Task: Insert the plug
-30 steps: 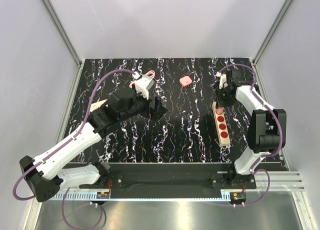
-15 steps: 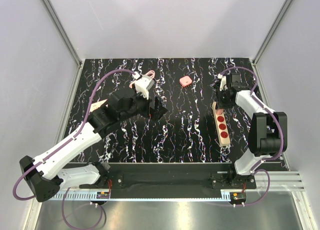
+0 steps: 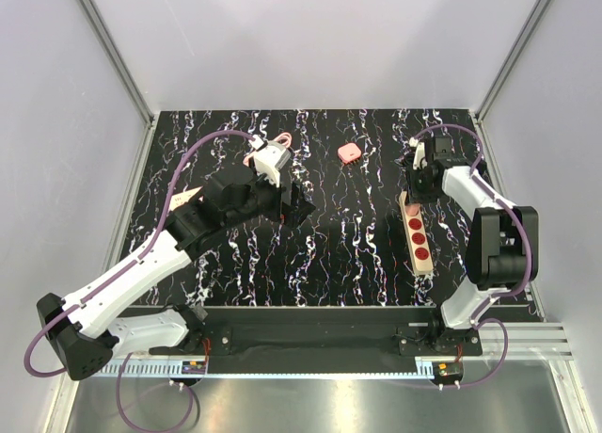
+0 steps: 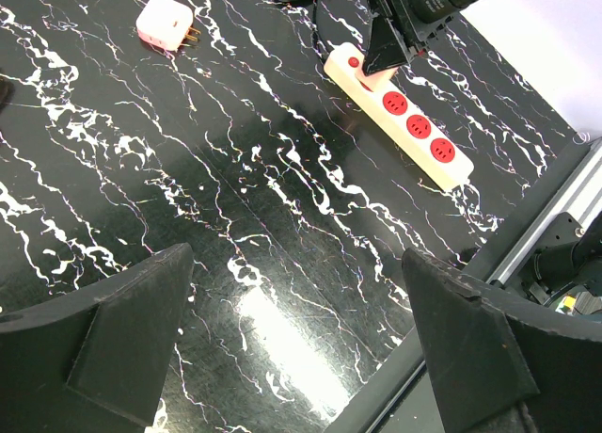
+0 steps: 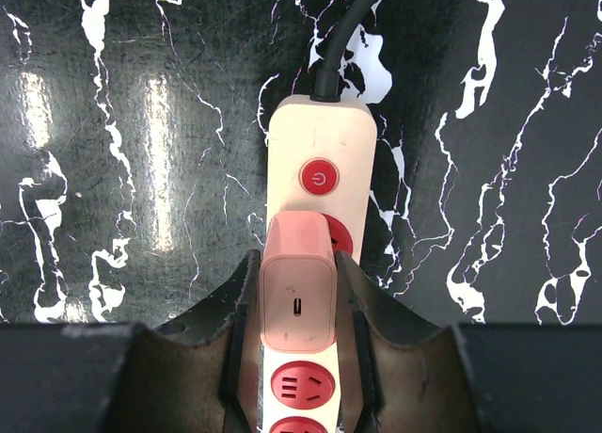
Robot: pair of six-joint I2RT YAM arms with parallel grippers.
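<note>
Right wrist view: the right gripper [image 5: 299,264] grips the plug [image 5: 299,306] between its two fingers, one on each side face. The jaws are closed partway, to the width of the plug body. The plug stands upright over the power strip [image 5: 320,132], on the first socket [image 5: 340,235] below the red power button [image 5: 319,177]. A strip of that socket's red face shows at the plug's right edge. The view does not show whether the prongs are fully seated. The next socket [image 5: 302,386] along the strip is uncovered. A black cord [image 5: 343,28] leaves the far end of the strip.

Top external view: the right gripper [image 3: 420,182] points down at the far end of the power strip [image 3: 419,240], which lies lengthwise on the right side of the black marbled table [image 3: 329,254]. A second pink adapter [image 3: 350,152] lies loose on the table, well apart from the strip and from both grippers.

Left wrist view: the left gripper [image 4: 296,264] hangs above the table with its jaws fully apart and nothing between them. The loose adapter [image 4: 162,24] lies on its side with its prongs visible.

Change from one second ago: the right wrist is still over the strip's far end. The left arm, the power strip and the loose adapter are where they were.
</note>
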